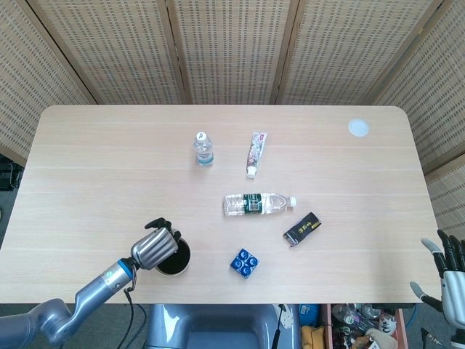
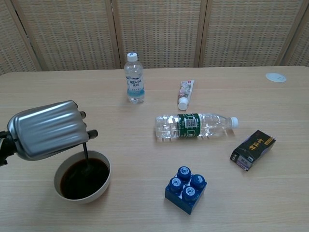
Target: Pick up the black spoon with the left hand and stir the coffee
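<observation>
A white bowl of dark coffee (image 2: 82, 177) (image 1: 174, 258) sits near the table's front left edge. My left hand (image 2: 47, 129) (image 1: 155, 247) hovers over its left rim, silver back toward the cameras, gripping the black spoon (image 2: 86, 153). The thin handle drops from under the hand into the coffee; the spoon's bowl is hidden in the liquid. My right hand (image 1: 452, 278) hangs off the table's right front corner, fingers spread, holding nothing.
A blue block of four caps (image 2: 186, 188) lies right of the bowl. A clear bottle (image 2: 195, 125) lies on its side mid-table, a black box (image 2: 253, 149) to its right. Farther back stand a small upright bottle (image 2: 134, 78), a tube (image 2: 185, 94) and a white lid (image 2: 275, 77).
</observation>
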Robot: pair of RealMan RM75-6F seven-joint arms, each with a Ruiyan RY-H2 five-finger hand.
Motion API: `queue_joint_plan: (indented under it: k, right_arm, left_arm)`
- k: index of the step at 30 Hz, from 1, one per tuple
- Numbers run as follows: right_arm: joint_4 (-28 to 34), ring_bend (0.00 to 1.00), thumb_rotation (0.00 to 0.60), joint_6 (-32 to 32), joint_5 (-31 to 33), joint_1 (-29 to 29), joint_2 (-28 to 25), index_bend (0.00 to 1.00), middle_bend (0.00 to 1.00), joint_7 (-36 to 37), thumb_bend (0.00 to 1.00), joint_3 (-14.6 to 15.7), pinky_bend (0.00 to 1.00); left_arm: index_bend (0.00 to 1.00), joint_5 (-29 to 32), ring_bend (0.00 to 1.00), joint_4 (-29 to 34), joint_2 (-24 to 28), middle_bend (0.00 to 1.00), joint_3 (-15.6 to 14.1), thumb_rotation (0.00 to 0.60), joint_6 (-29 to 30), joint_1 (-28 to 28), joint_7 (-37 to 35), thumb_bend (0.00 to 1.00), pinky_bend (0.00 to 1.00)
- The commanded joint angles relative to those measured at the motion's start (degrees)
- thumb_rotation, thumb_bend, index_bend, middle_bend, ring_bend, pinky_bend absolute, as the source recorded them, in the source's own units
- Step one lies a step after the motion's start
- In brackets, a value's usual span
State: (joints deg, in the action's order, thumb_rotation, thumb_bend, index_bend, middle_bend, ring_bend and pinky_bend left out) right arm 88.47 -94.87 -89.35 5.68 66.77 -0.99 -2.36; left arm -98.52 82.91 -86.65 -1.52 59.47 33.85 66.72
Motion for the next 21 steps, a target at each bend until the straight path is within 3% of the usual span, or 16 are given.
queue_joint_plan:
  k: [1, 8, 12, 21]
  right_arm:
    - [0.1, 0.0, 0.6, 0.0, 0.0, -0.1, 0.0, 0.22, 0.13, 0.0, 0.2, 0.0, 0.0]
    - [0.2, 0.0, 0.6, 0.0, -0.3, -0.2, -0.1, 0.22, 0.13, -0.2, 0.2, 0.0, 0.0]
    - [0.4, 0.0, 0.6, 0.0, -0.4, -0.3, -0.3, 0.22, 0.13, -0.3, 0.2, 0.0, 0.0]
    - [0.8, 0.0, 0.6, 0.2, -1.0, -0.8, -0.3, 0.22, 0.13, -0.6, 0.2, -0.1, 0.0]
  left_arm:
    - [0.41, 0.3, 0.57, 1.4, 1.1, 0.7, 0.2, 0.6, 0.7, -0.4, -0.4, 0.16, 0.7]
    - [0.29, 0.8, 0.49, 3.7, 2.8, 0.59, -0.3, 0.6, 2.8, -2.0, -2.0, 0.14, 0.69]
    - [0.16, 2.4, 0.44, 6.2, 3.9, 0.5, 0.3, 0.6, 6.7, -4.5, -4.7, 0.14, 0.67]
    - [0.12, 7.6, 0.28, 14.9, 6.7, 0.3, 1.2, 0.6, 18.3, -12.9, -14.7, 0.14, 0.55]
